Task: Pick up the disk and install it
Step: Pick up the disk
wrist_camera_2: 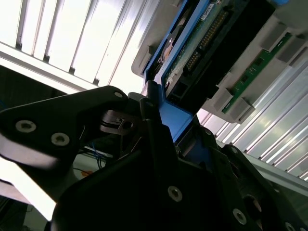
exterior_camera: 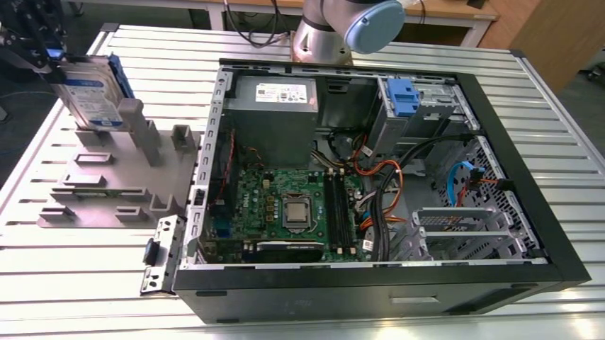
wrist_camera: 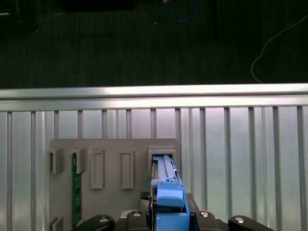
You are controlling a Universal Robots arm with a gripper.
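Your black gripper (exterior_camera: 40, 55) jaws clamp the flat silver-grey disk (exterior_camera: 90, 95): blue plastic bracket, white/blue label, upright nr ribbed metal table (exterior_camera: 529, 92) corner.

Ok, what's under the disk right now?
The grey slotted holder; the disk, clamped by the gripper, stands upright in one of its slots. The disk's bottom edge is hidden inside that slot.

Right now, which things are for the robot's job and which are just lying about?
For the job: the disk; the gripper, shut on its blue bracket; the grey rack holding it; the open computer case.
Just lying about: the green circuit board in the rack; the motherboard; the cables.
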